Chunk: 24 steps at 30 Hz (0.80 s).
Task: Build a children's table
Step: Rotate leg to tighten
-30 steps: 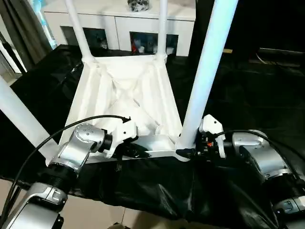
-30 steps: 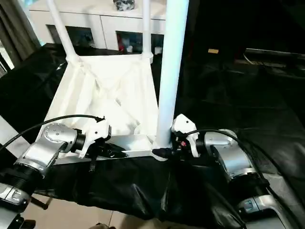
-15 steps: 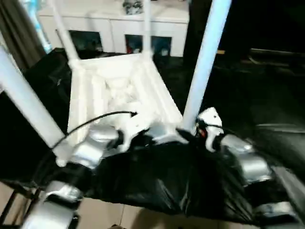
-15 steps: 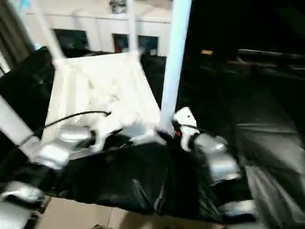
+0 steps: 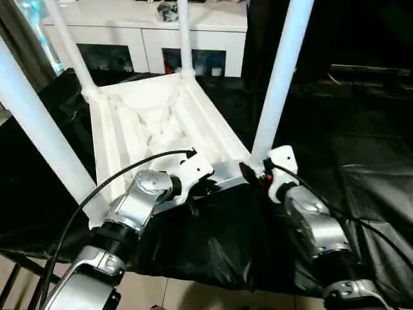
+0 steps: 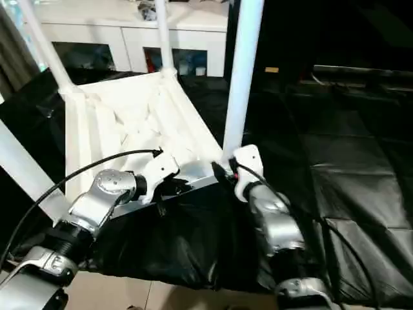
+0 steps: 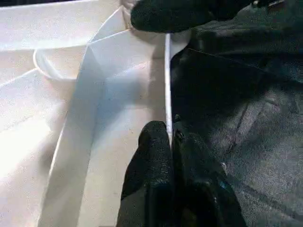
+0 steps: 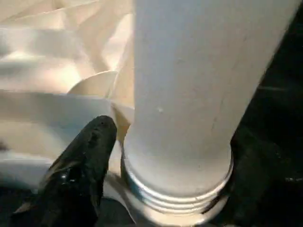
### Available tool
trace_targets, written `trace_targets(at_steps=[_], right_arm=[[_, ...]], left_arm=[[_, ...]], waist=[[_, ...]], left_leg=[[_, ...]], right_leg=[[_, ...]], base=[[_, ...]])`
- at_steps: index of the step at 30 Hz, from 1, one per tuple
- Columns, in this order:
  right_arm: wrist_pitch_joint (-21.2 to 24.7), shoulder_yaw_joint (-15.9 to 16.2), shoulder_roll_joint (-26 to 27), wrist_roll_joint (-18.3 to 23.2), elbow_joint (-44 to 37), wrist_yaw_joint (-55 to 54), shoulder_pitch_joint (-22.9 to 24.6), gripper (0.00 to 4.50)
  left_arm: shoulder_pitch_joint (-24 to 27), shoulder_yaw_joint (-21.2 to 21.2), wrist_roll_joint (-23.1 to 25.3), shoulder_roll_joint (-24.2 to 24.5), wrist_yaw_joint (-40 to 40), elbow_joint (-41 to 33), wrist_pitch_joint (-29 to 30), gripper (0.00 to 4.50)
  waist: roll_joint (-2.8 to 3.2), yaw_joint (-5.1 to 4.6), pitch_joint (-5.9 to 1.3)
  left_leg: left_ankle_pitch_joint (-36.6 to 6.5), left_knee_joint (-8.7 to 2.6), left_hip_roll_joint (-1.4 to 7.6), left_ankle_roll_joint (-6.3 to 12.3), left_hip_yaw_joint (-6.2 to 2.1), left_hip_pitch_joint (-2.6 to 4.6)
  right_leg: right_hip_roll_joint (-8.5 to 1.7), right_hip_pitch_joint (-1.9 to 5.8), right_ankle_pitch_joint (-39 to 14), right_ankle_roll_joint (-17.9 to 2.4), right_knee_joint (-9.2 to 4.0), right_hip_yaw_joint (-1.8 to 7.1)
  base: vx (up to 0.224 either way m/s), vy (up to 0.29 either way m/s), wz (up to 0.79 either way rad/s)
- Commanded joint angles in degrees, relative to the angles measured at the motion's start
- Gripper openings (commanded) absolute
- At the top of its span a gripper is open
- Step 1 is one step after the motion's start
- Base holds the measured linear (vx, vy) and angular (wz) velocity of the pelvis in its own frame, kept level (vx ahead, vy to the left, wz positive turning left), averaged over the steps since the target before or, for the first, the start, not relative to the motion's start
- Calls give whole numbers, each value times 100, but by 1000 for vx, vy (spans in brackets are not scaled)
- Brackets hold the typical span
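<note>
Black cloth (image 5: 361, 194) covers the work surface. The white tabletop (image 5: 155, 123) lies on it upside down, ribbed underside up, turned at an angle, its near edge at the cloth's front. Behind the tabletop stands a white cabinet (image 5: 155, 29) with glass doors. Four white legs stand upright in the tabletop's corner sockets: far-left leg (image 5: 68, 42), far-right leg (image 5: 184, 35), near-left leg (image 5: 39, 123), near-right leg (image 5: 281, 77). In the right wrist view the near-right leg's threaded base (image 8: 177, 189) sits in its socket.

Left gripper (image 5: 197, 187) is at the tabletop's near edge, between the two near legs; its fingers (image 7: 154, 156) are clamped on the thin near rim (image 7: 167, 94), one on each side of it. Right gripper (image 5: 248, 171) is at the base of the near-right leg; one black finger (image 8: 80, 156) lies beside the leg's base, the other side dark, so can't tell whether the leg is held. A black cable (image 5: 116, 174) arcs over the left forearm (image 5: 139, 200). Right forearm (image 5: 313, 226) lies over the cloth, right of the tabletop.
</note>
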Motion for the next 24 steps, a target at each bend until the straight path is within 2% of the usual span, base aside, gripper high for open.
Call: trace_targets(at_steps=[1, 2, 3, 5, 8, 10, 12, 13, 15, 19, 24], right_arm=[[-209, 528, -82, 109, -147, 889, -75, 384], [-231, 541, -213, 135, -137, 1120, -79, 384], [-291, 562, -427, 173, -101, 1533, -93, 384], [-320, 565, -513, 192, -85, 1711, -105, 384], [-314, 536, -704, 323, -28, 2291, -172, 384], [-358, 597, -885, 451, 71, 2840, -260, 352], [-380, 638, -949, 497, 128, 3028, -296, 349], [-366, 662, -979, 525, 159, 3140, -314, 349], [-387, 675, -997, 538, 197, 3226, -334, 321], [-431, 751, -1011, 463, 336, 3531, -390, 293], [-438, 835, -1020, 479, 392, 3714, -396, 267]], left_arm=[[70, -235, -136, 3, -331, -137, -311, 0], [88, -216, -174, 80, -445, -144, -361, 0], [112, -170, -242, 207, -646, -146, -446, 0], [118, -153, -261, 273, -729, -138, -515, 0], [129, -86, -373, 429, -1019, -120, -645, 0], [157, -27, -570, 567, -1374, -146, -674, 0], [158, -35, -601, 633, -1481, -138, -712, 0], [156, -48, -604, 680, -1547, -120, -751, 0], [153, -60, -610, 720, -1614, -102, -782, 0], [131, -112, -611, 856, -1840, -64, -868, 0], [93, -116, -615, 913, -1940, 39, -960, 0]], waist=[[-93, 37, -295], [-86, 51, -301], [-99, 43, -307], [-91, 70, -323], [-96, 140, -348], [-85, 197, -362], [-80, 230, -364], [-85, 255, -355], [-84, 280, -347], [-78, 326, -319], [-93, 323, -316]], left_leg=[[-2019, -447, 226, 213, -130, 56], [-1985, -440, 226, 247, -131, 59], [-1834, -426, 220, 302, -114, 32], [-1679, -413, 224, 356, -107, 37], [-1180, -377, 237, 511, -81, 31], [-926, -359, 259, 593, -64, 35], [-901, -349, 267, 623, -56, 55], [-951, -354, 272, 610, -51, 62], [-1034, -364, 276, 566, -51, 67], [-1439, -408, 294, 278, -53, 114], [-1514, -416, 282, 216, -61, 96]], right_leg=[[-296, 192, -1996, -1052, -447, 213], [-302, 197, -1970, -1080, -443, 213], [-301, 217, -1835, -1131, -418, 218], [-309, 230, -1699, -1185, -408, 215], [-291, 258, -1145, -1376, -326, 209], [-267, 266, -742, -1530, -255, 191], [-266, 254, -658, -1592, -239, 186], [-267, 250, -747, -1584, -248, 187], [-276, 247, -914, -1551, -258, 190], [-281, 208, -1412, -1428, -307, 208], [-295, 217, -1526, -1344, -313, 218]], base=[[0, 0, 0], [0, 0, 0], [0, 0, 0], [0, 0, 0], [0, 0, 0], [0, 0, 0], [0, 0, 0], [0, 0, 0], [0, 0, 0], [0, 0, 0], [0, 0, 0]])
